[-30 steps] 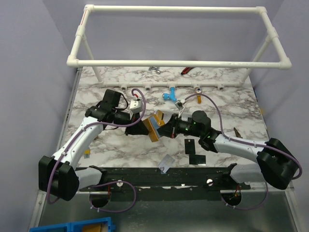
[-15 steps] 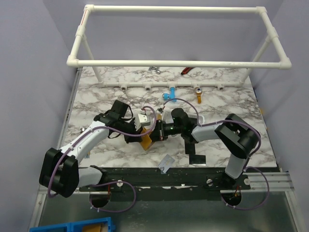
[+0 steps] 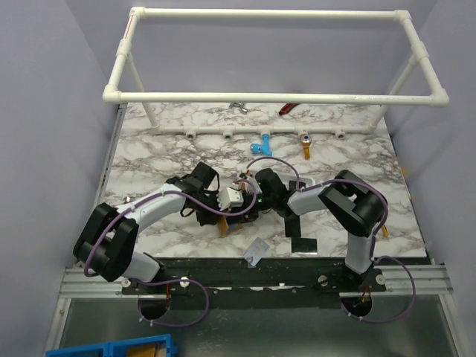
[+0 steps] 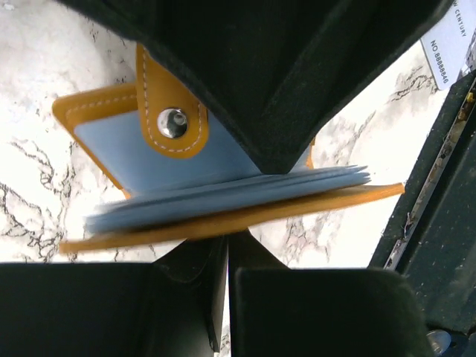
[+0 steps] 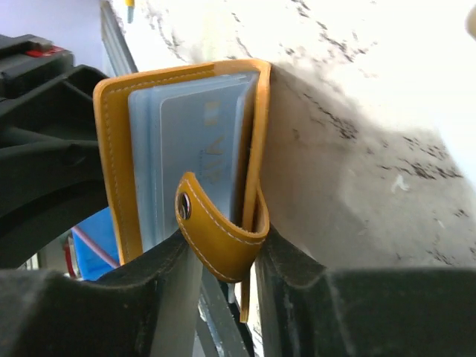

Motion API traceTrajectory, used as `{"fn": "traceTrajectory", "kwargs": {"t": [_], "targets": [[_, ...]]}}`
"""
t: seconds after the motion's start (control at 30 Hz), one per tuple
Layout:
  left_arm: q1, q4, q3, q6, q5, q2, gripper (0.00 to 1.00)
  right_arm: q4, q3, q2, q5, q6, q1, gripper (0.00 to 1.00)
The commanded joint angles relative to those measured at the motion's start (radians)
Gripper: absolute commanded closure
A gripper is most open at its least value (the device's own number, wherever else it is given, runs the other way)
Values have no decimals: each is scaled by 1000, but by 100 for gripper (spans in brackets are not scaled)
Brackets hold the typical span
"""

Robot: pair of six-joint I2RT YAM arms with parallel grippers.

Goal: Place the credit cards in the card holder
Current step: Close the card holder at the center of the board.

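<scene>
The left gripper [image 4: 249,204] is clamped tight on the open orange card holder [image 4: 175,126], over the marble table [image 3: 149,149] between the arms. The right gripper [image 5: 223,253] straddles its strap edge with jaws partly apart. Whether it actually pinches, I can't tell.

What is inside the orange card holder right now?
The card holder stands open, showing a stack of clear bluish plastic sleeves; a pale card with faint lettering seems to sit in the front one. Whatever the sleeves behind hold is covered.
</scene>
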Motion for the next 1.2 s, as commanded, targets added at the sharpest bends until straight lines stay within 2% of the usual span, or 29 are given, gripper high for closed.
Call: {"fn": "traceTrajectory", "kwargs": {"t": [0.0,0.1,0.23,0.37,0.5,0.73,0.87,1.07,1.17], "targets": [[-30,22,49,-5,-22,26,95,-116,-25,-45,89,-85,8,50],[-50,6,62,-8,-6,21,95,-113,-79,-94,140,-103,8,41],[-71,-21,87,-7,19,33,95,-143,-109,-136,224,-120,8,21],[-94,-70,131,-8,85,82,96,-125,-149,-185,323,-104,8,18],[-112,-95,160,16,61,108,96,-145,-177,-221,410,-96,8,18],[-132,-144,224,3,86,123,97,-312,-185,-324,561,-117,9,23],[-162,-165,249,-9,81,125,96,-370,-212,-393,616,-118,9,30],[-176,-168,267,-21,116,150,97,-396,-248,-410,643,-97,10,43],[-190,-166,265,-26,119,186,97,-389,-252,-415,641,-86,11,46]]}}
